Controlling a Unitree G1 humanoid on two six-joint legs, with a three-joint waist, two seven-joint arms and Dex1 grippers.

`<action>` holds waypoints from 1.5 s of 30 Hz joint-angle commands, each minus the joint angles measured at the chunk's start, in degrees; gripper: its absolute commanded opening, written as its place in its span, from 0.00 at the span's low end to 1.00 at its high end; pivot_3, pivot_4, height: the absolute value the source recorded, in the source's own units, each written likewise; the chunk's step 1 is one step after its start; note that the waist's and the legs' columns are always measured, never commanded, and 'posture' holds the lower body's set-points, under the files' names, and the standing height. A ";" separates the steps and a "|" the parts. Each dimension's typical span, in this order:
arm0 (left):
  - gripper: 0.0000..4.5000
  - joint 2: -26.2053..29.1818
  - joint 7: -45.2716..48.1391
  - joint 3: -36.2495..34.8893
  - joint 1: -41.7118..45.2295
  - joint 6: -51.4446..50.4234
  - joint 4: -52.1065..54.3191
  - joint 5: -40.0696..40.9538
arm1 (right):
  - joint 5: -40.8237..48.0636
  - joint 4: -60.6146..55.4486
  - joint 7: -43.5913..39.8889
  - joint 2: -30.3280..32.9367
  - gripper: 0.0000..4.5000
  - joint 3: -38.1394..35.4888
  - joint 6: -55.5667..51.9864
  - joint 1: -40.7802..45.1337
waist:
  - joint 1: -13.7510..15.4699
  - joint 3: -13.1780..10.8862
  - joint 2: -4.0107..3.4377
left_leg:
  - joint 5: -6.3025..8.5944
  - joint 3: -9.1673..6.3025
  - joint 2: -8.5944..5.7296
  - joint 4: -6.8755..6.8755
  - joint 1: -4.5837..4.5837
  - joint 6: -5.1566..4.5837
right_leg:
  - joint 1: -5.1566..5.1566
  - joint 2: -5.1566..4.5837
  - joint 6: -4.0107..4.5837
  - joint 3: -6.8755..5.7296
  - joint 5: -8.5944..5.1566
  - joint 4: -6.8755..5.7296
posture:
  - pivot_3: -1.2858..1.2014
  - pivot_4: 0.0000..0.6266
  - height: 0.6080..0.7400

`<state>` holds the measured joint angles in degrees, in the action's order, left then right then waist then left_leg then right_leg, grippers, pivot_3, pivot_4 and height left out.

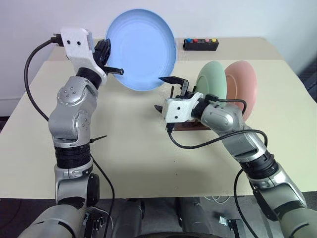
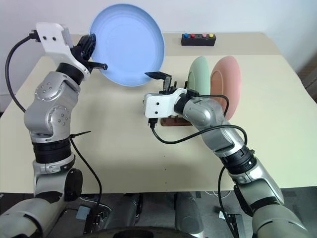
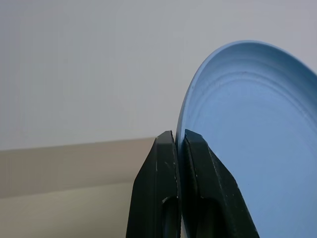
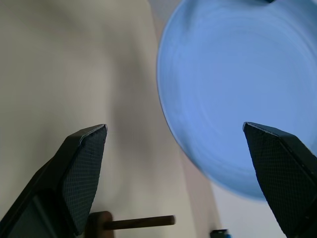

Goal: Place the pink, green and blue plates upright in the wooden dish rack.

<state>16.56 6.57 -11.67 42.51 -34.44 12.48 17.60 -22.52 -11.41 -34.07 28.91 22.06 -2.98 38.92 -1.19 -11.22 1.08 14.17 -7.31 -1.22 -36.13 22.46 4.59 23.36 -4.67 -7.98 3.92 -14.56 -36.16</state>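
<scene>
My left gripper [image 1: 109, 60] is shut on the left rim of the light blue plate [image 1: 141, 49] and holds it upright, raised above the table. The left wrist view shows the two fingers [image 3: 198, 163] pinching the plate's edge [image 3: 257, 148]. The green plate [image 1: 212, 82] and the pink plate [image 1: 243, 87] stand upright side by side in the dark wooden dish rack [image 2: 171, 121]. My right gripper [image 1: 164, 93] is open with nothing in it. It sits just left of the green plate, below the blue plate, which lies ahead of its spread fingers [image 4: 86, 168].
A black box with coloured buttons [image 1: 200, 44] lies at the far edge of the beige table [image 1: 138, 153]. A white wall stands behind the table. One rack peg [image 4: 138, 221] shows near my right gripper's fingers.
</scene>
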 commanded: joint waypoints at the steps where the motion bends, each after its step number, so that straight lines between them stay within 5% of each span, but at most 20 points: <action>1: 0.01 -0.94 -0.59 0.57 1.72 -0.06 4.20 0.96 | -3.25 0.70 2.00 -1.68 1.00 0.41 1.64 2.11 | 0.05 0.00 0.00 | 0.00 0.00 0.00 0.00 0.00 0.00 | 0.00 0.00 0.00 0.00 0.00 0.00 | 0.52 0.24 1.00; 9: 0.01 -2.61 1.62 1.87 0.60 -1.11 7.07 4.28 | -8.09 5.04 3.38 -1.80 1.00 0.54 3.54 2.76 | 0.09 0.00 0.00 | -0.01 0.00 0.00 -0.01 0.00 0.01 | -0.01 0.00 0.00 0.00 0.00 0.00 | 0.52 0.24 1.00; 12: 0.00 -2.66 1.35 2.19 0.53 -1.35 6.59 3.94 | -8.91 5.53 3.35 -1.84 0.81 0.48 4.10 2.59 | 0.08 0.00 0.00 | -0.01 0.00 0.00 -0.01 0.00 0.01 | -0.01 0.00 0.00 0.00 0.00 0.00 | 0.52 0.24 1.00; 19: 0.00 -3.07 1.48 2.29 0.64 -1.97 6.45 4.14 | -10.86 4.85 3.59 -1.77 0.02 0.64 4.60 1.18 | 0.04 0.00 0.00 | -0.01 0.00 0.00 0.00 0.00 0.01 | -0.01 0.01 0.00 0.00 0.00 0.00 | 0.52 0.24 1.00; 27: 0.00 -3.77 1.76 1.70 0.51 -2.16 5.92 5.16 | -13.16 4.60 5.06 -2.13 0.01 0.61 5.84 0.50 | 0.05 0.00 0.00 | -0.01 0.00 0.00 0.00 0.00 0.01 | -0.02 0.00 0.00 0.00 0.00 0.01 | 0.52 0.24 1.00; 30: 0.22 -4.95 2.10 -0.44 0.35 -1.77 6.15 7.99 | -13.63 4.58 5.41 -2.17 0.00 0.58 6.26 0.34 | 0.06 0.00 0.00 | -0.01 0.00 0.00 0.00 0.00 0.01 | -0.02 0.00 0.00 0.00 0.00 0.01 | 0.52 0.24 1.00; 37: 0.98 -7.82 -7.32 -14.94 5.94 4.67 0.98 15.91 | -13.72 4.56 6.42 -2.18 0.00 0.06 8.87 0.11 | -0.01 -0.01 0.01 | -0.01 -0.01 0.00 -0.01 -0.01 0.03 | 0.00 0.01 0.01 0.00 0.00 0.00 | 0.52 0.24 1.00; 45: 0.98 2.88 -4.36 -14.77 1.80 11.45 -6.69 8.23 | -10.69 4.49 7.04 -2.84 0.00 -2.00 10.37 0.79 | 0.08 -0.01 0.01 | -0.03 0.00 -0.01 -0.02 -0.01 0.05 | -0.03 0.01 0.01 0.00 0.01 0.02 | 0.52 0.24 1.00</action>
<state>16.82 0.40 -27.60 45.26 -25.61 6.22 29.26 -34.81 -5.09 -28.14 26.34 23.18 6.72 38.66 -1.11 -11.22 1.09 14.14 -7.31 -1.23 -36.13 22.44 4.64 23.33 -4.66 -7.97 3.92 -14.56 -36.15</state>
